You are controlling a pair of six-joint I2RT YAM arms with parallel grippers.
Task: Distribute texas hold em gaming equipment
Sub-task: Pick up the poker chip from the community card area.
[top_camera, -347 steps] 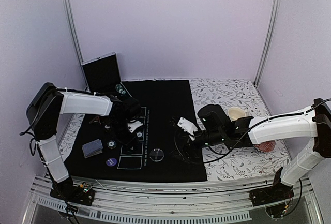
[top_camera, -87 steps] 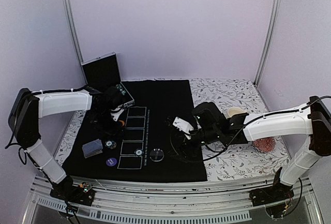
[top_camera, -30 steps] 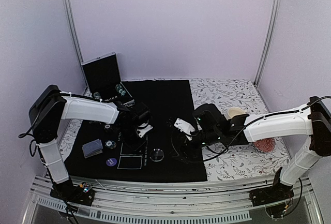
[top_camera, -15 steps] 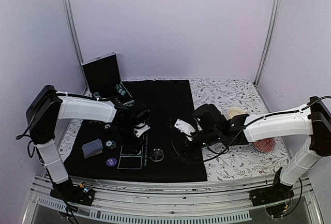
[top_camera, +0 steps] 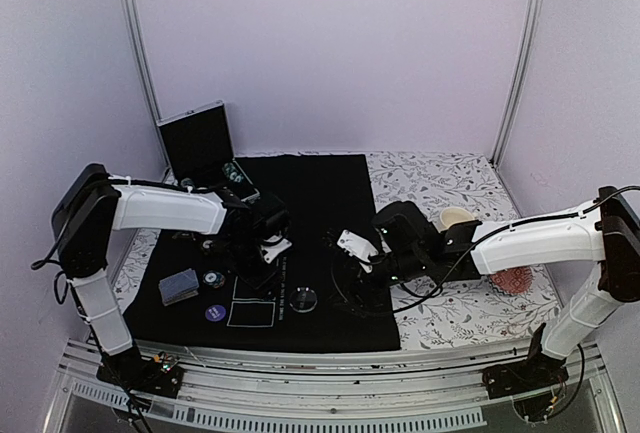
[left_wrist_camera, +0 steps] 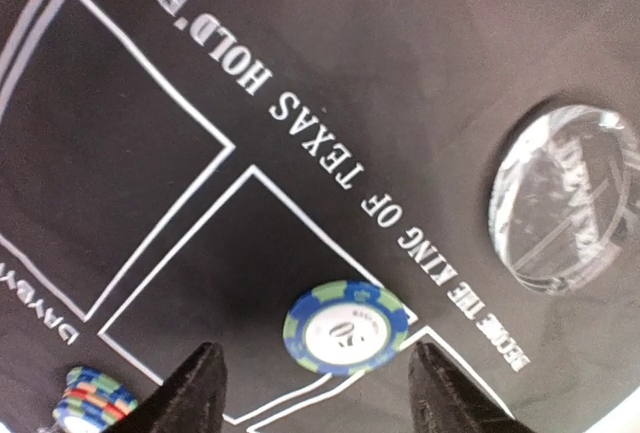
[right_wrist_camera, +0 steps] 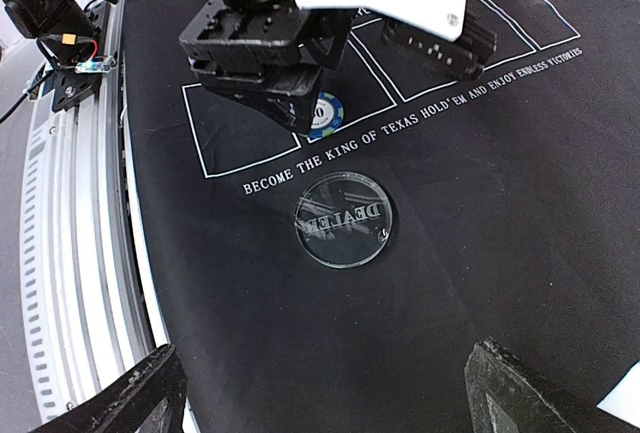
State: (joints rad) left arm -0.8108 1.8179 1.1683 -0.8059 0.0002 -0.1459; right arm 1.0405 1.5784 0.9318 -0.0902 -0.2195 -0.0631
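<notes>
A black Texas hold'em mat [top_camera: 320, 193] with white card boxes covers the left half of the table. My left gripper [top_camera: 262, 258] hangs over the boxes, open and empty. In the left wrist view a blue-green striped chip [left_wrist_camera: 347, 327] lies flat at a box corner between my open left gripper [left_wrist_camera: 320, 401]. The clear "DEALER" disc [top_camera: 304, 299] lies near the mat's front and shows in both wrist views [left_wrist_camera: 560, 208] [right_wrist_camera: 343, 219]. My right gripper [right_wrist_camera: 335, 403] is open and empty, low over bare mat right of the disc. A card deck [top_camera: 179, 286], a chip stack [top_camera: 213, 278] and a purple-blue disc [top_camera: 215, 313] lie front left.
An open black case [top_camera: 200, 143] stands at the back left. A cream cup [top_camera: 458, 219] and a small reddish dish [top_camera: 517, 281] sit on the floral cloth [top_camera: 480, 313] at the right. The left gripper body [right_wrist_camera: 270, 43] fills the top of the right wrist view.
About 3 s ago my left gripper was back near the case; it has come forward over the card boxes and barely moved in the last second. The right arm stayed put.
</notes>
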